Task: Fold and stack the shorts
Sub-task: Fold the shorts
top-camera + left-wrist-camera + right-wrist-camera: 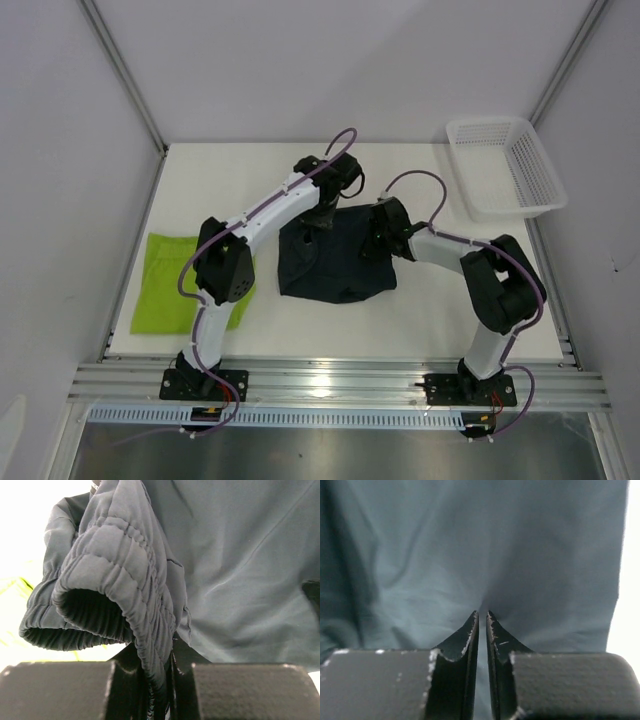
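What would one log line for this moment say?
stage: folding navy shorts | left end effector: shut on waistband | right end effector: closing at same shorts | lime green shorts: flat, apart

White table (400,320), pale grey panel walls (300,60), aluminium rails (340,385) along near edge

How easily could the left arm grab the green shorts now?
Probably not right away: the left gripper is shut on the dark shorts. The green shorts lie flat beside that arm, so letting go should do.
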Robot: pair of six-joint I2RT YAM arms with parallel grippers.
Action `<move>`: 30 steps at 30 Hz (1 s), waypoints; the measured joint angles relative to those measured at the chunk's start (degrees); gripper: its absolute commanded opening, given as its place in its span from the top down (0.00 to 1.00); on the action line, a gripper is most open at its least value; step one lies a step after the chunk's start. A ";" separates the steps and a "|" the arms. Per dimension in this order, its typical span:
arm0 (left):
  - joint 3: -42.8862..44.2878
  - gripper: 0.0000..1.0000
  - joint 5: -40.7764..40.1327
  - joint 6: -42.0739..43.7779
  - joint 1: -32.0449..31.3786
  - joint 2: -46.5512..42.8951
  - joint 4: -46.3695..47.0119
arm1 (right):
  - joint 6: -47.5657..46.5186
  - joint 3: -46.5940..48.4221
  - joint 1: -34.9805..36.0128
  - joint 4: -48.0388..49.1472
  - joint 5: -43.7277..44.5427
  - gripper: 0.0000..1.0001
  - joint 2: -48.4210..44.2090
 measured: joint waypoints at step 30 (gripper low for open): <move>-13.40 0.98 -4.85 2.64 -1.18 -6.08 3.17 | 11.02 -6.62 17.86 2.27 8.74 0.76 -5.73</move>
